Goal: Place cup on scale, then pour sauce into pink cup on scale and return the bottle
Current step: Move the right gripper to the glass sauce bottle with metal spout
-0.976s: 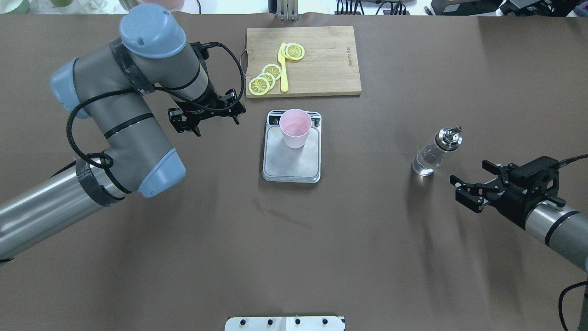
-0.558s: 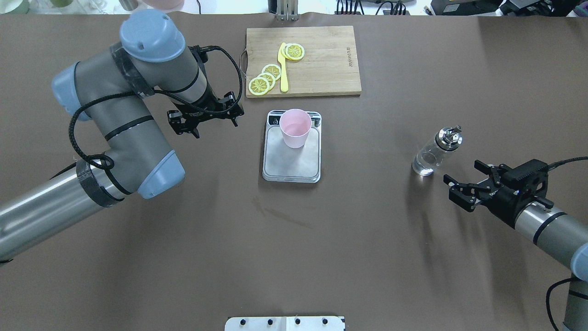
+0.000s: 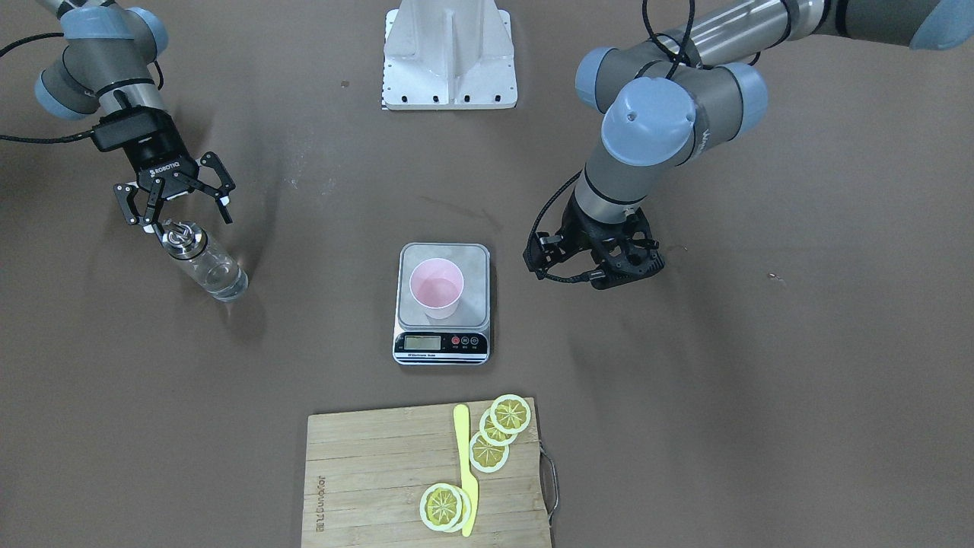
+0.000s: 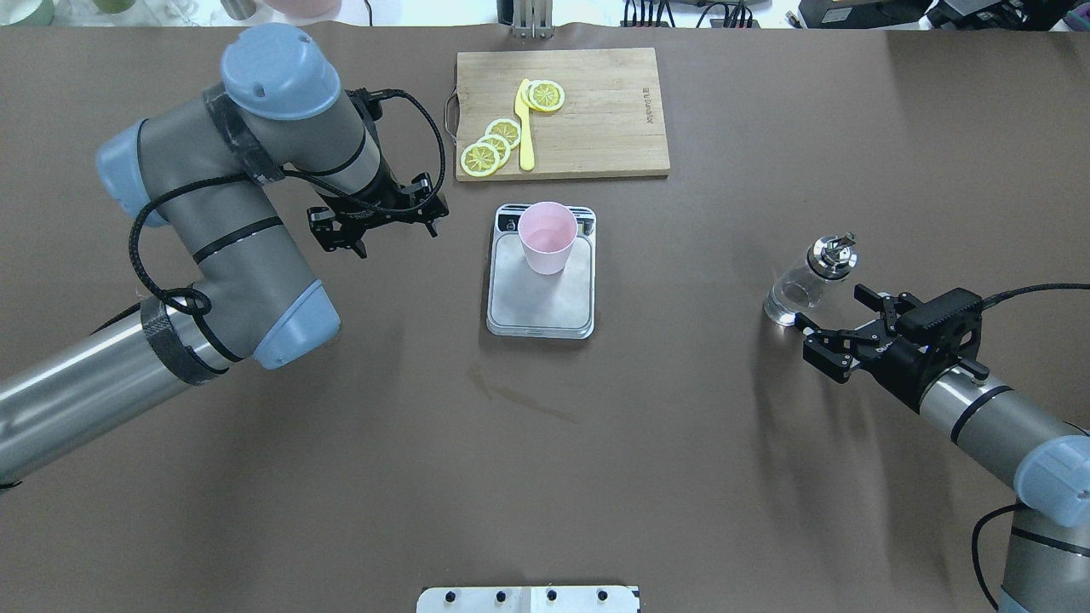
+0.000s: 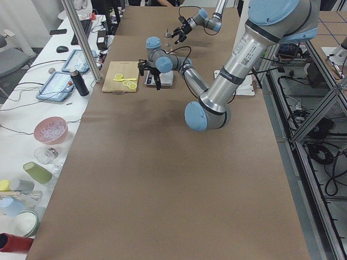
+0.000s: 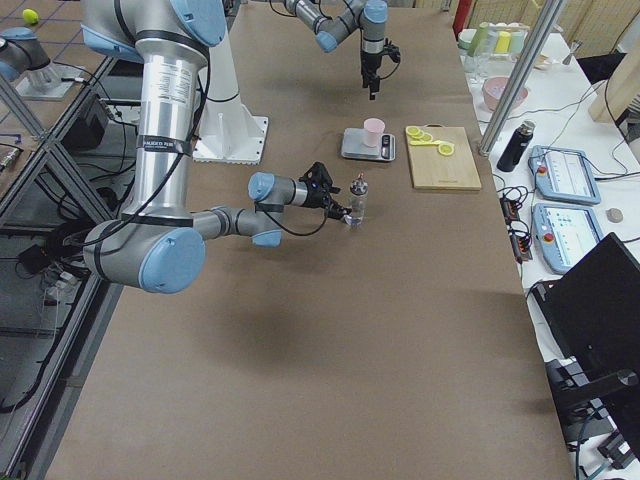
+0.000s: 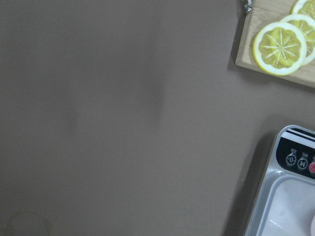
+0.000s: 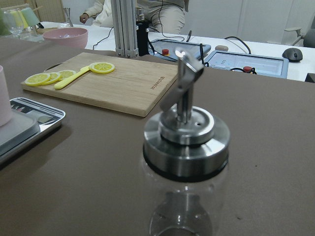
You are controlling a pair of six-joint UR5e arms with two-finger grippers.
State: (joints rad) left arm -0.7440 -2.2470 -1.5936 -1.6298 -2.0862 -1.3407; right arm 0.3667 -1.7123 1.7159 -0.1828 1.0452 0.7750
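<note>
The right tool (image 4: 834,314) lies low over the surface (image 4: 647,443) with its 2 fingers spread wide and nothing between them. The glass bottle (image 4: 800,285) stands upright just ahead of its fingertips, not gripped. From the right wrist, its silver pourer cap (image 8: 186,135) fills the near view. Clear sauce (image 3: 221,280) sits in the bottle's lower part.

The left tool (image 4: 398,238) points down above the bare surface, its fingers also spread wide and empty. The digital kitchen scale (image 4: 541,300) lies beside it, on the side towards the right tool. The pink cup (image 4: 545,238) stands upright on the scale's platform, at the end nearest the display strip (image 3: 441,343). Beyond the left tool lies a wooden cutting board (image 4: 596,119) carrying lemon slices (image 4: 492,145) and a yellow knife (image 4: 525,128).
</note>
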